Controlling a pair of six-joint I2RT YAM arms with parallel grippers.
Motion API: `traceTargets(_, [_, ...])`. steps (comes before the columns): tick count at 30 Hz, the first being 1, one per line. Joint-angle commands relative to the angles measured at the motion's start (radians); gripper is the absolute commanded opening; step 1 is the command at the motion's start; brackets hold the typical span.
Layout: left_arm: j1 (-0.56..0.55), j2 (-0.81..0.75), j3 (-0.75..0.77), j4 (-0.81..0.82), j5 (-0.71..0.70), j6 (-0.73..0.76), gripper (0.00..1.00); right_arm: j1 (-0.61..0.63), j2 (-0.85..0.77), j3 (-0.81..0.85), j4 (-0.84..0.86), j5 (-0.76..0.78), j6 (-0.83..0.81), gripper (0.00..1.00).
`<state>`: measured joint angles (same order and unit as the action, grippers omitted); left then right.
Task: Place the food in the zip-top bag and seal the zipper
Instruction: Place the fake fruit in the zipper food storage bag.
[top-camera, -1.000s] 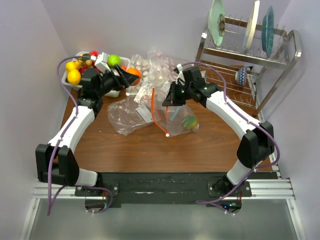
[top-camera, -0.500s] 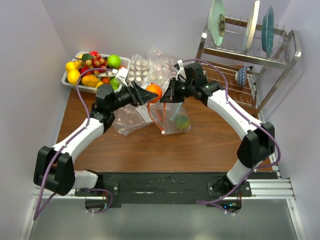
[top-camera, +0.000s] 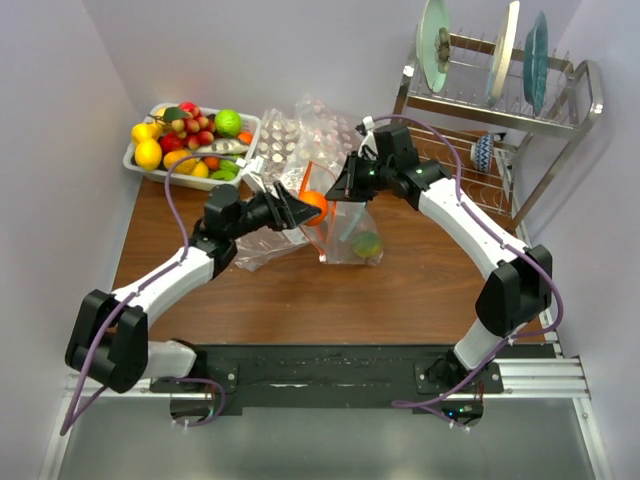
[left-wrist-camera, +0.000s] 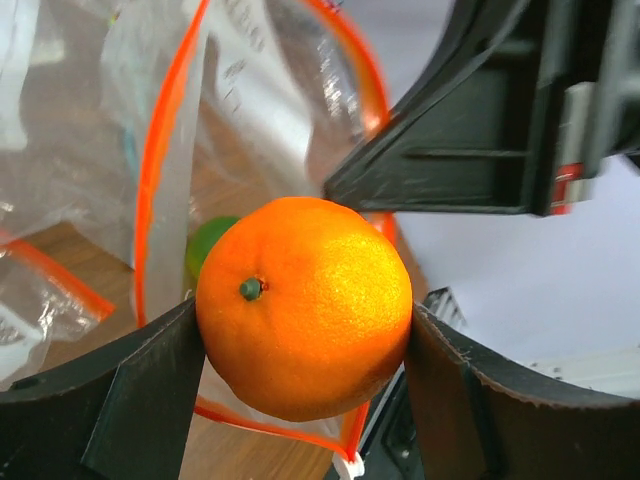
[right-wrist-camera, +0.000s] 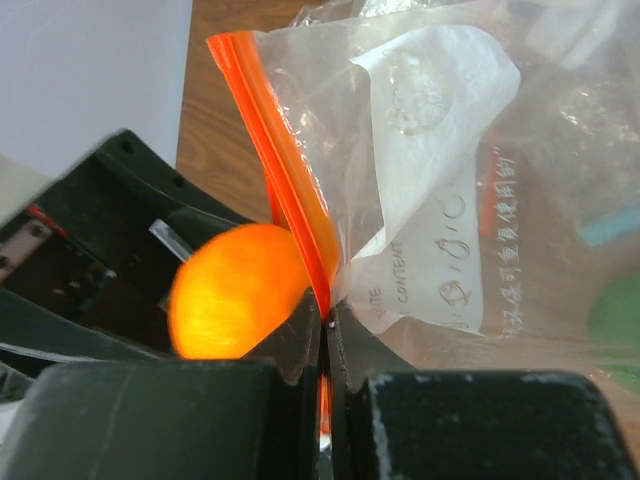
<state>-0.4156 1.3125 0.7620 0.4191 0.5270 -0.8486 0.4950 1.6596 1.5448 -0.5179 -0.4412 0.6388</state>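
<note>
My left gripper (top-camera: 300, 206) (left-wrist-camera: 305, 335) grips an orange (top-camera: 316, 203) (left-wrist-camera: 305, 305) and holds it right at the open mouth of the zip-top bag (top-camera: 348, 232) (right-wrist-camera: 440, 150). The orange-red zipper (left-wrist-camera: 160, 150) (right-wrist-camera: 275, 140) loops around the opening. My right gripper (top-camera: 345, 190) (right-wrist-camera: 327, 325) is shut on the zipper edge and holds the mouth up; its black body (left-wrist-camera: 480, 130) fills the upper right of the left wrist view. A green lime (top-camera: 366, 243) (left-wrist-camera: 205, 245) lies inside the bag. Seen from the right wrist, the orange (right-wrist-camera: 235, 295) is a blur just left of the pinched strip.
A white tray (top-camera: 135, 162) at the back left holds more fruit: lemons, a lime, red grapes. Other crumpled clear bags (top-camera: 290, 140) lie behind and left of the held bag. A metal dish rack (top-camera: 500, 110) with plates stands at the back right, a patterned bowl (top-camera: 483, 151) under it.
My left arm swung from the fruit tray toward the right, carrying the orange to the bag's mouth. My right gripper kept its hold and drew the bag's mouth up and back a little.
</note>
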Motion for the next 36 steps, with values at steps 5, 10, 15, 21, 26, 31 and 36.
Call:
traceTargets(5, [-0.104,0.093,0.123,-0.227,-0.244,0.154,0.54,0.016,-0.049,0.052,0.052,-0.062,0.036,0.00])
traceTargets(10, [-0.127,0.140,0.168,-0.264,-0.288,0.154,1.00,0.017,-0.050,0.052,0.052,-0.059,0.036,0.00])
traceTargets(15, [-0.129,0.128,0.214,-0.322,-0.297,0.181,1.00,0.016,-0.054,0.052,0.038,-0.042,0.025,0.00])
traceTargets(21, [-0.127,0.091,0.333,-0.532,-0.357,0.279,1.00,0.013,-0.052,0.031,0.001,0.031,-0.013,0.00])
traceTargets(26, [-0.123,0.065,0.468,-0.687,-0.487,0.393,1.00,0.013,-0.055,-0.023,0.004,0.068,-0.028,0.00])
traceTargets(31, [0.000,0.079,0.554,-0.772,-0.571,0.448,1.00,0.014,-0.061,-0.054,0.021,0.059,-0.028,0.00])
traceTargets(36, [0.159,0.103,0.566,-0.717,-0.611,0.470,1.00,0.013,-0.075,-0.057,0.021,0.067,-0.034,0.00])
